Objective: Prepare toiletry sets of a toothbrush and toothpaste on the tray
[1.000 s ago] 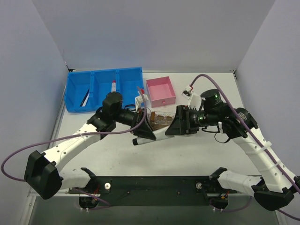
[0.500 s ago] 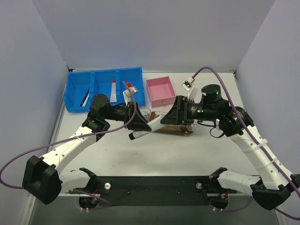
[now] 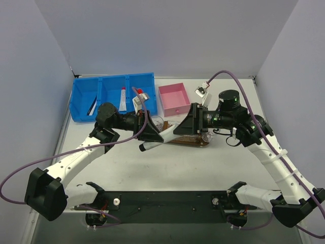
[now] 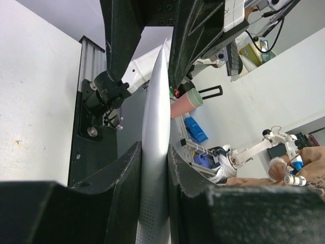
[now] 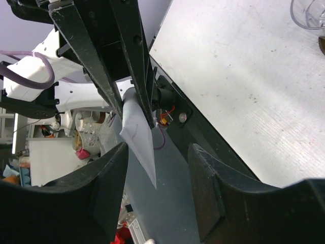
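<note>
Toothpaste (image 3: 161, 139), one white tube, is held in the air above the middle of the worktop (image 3: 203, 170), just beside the left end of the tray (image 3: 193, 143). The left jaws are clamped on the body of the tube, and in the left wrist view we see it run up between them to its flat end. The right jaws stand apart, one on each side of this flat end. In the right wrist view there is a gap on both sides, so we see no contact there. The tray lies near the middle of the worktop, partly hidden under the right arm, and a clear cup (image 3: 205, 136) stands near its right end. Another clear cup (image 3: 157, 122) is just behind the left jaws; we cannot tell if it stands on the tray. A blue bin (image 3: 84, 94) in the far left corner holds a second tube (image 3: 123, 96), and a pink box (image 3: 174, 99) sits beside the bin at the far edge.
</note>
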Available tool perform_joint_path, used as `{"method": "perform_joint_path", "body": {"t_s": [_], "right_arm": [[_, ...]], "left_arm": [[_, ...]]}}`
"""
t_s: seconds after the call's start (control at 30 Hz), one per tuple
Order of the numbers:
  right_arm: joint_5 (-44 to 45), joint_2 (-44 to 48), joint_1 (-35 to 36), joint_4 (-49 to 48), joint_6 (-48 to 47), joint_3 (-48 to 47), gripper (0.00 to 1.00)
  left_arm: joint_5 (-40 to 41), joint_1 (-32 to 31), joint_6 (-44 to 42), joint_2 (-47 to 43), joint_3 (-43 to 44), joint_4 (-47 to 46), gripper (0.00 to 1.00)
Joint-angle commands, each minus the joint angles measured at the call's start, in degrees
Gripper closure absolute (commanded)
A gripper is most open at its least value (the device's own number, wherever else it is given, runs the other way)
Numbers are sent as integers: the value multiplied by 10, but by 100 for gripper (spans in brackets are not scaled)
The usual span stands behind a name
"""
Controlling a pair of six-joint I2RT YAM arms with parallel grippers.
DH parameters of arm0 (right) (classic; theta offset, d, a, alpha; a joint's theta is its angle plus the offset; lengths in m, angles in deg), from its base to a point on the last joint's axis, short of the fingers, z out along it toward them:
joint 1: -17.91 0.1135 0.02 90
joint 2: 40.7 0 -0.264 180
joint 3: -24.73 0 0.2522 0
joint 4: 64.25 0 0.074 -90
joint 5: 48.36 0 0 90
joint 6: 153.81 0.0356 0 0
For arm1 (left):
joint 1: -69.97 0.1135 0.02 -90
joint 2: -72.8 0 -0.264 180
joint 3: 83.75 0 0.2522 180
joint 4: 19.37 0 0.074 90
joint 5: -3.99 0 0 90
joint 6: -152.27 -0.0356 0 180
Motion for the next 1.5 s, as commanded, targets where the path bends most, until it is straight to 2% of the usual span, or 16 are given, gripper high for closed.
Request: {"method": "perform_joint_path", "body": {"t_s": [0.0,0.17,0.27,0.37,0.4,0.47,0.57,0.63,0.73,0.77,0.8,0.83,0.87,1.03,1.2,1.47], "right_arm": [[-40,1,2,-42,10,13,56],[-46,-4,9,-48,10,15,62],[-51,-6,9,-47,7,14,70],[-55,-9,9,-47,2,12,81],[-56,-9,8,-47,1,11,92],[-55,-15,8,-47,-4,6,100],[-43,-16,7,-42,-12,-4,100],[-29,-13,2,-36,-14,-6,100],[19,1,-13,-23,-12,-10,100],[38,7,-18,-17,-14,-14,100],[80,10,-19,8,-25,-18,100],[107,19,-20,21,-33,-22,100],[127,24,-21,32,-40,-27,100],[285,38,-21,115,-95,-60,100],[403,-9,-21,205,-135,-128,100],[481,-100,-14,252,-186,-194,100]], "left_arm": [[-4,2,13,6,5,-61,100],[3,1,28,11,-3,-84,100],[9,1,30,12,-4,-86,100],[11,1,29,13,-7,-86,100],[11,1,28,14,-8,-85,100],[13,1,27,17,-8,-82,99],[19,1,11,19,-3,-60,87],[32,1,-24,17,8,-29,68],[78,9,-111,10,29,74,46],[95,14,-140,7,51,152,38],[115,21,-202,1,64,195,35],[166,29,-227,-1,80,238,19],[190,46,-250,-3,107,311,18],[365,101,-340,-21,160,466,14],[392,179,-313,-32,135,494,14],[477,183,-367,-67,145,575,14]]}}
